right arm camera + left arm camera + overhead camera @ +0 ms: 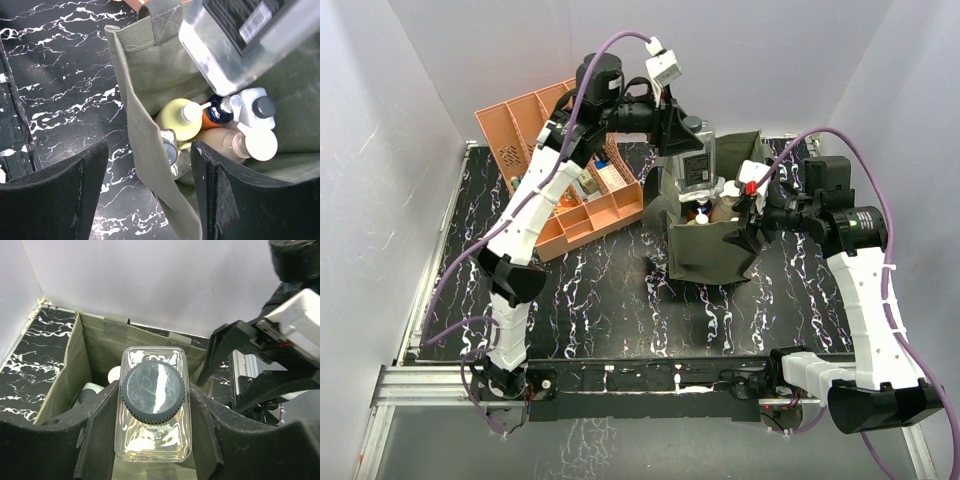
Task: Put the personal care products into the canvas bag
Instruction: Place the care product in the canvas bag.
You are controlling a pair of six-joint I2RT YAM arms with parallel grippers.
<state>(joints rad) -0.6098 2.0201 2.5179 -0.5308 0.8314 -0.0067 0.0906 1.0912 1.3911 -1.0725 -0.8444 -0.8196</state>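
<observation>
My left gripper (152,415) is shut on the clear pack with a dark cap (152,400), holding it above the open olive canvas bag (705,255). From above, the clear pack (695,160) hangs over the bag's back half. Inside the bag lie a yellow white-capped bottle (177,120), an orange-and-blue pump (215,114), a white bottle (255,107), a tan pump (225,142) and a small clear round bottle (170,147). My right gripper (150,170) stands open, its jaws on either side of the bag's wall (145,125) without pinching it.
A salmon-orange slotted rack (535,110) holding small boxes stands at the back left, beside the left arm. White walls close in the black marbled table (600,290) on three sides. The right arm (260,345) sits close to the bag's right side.
</observation>
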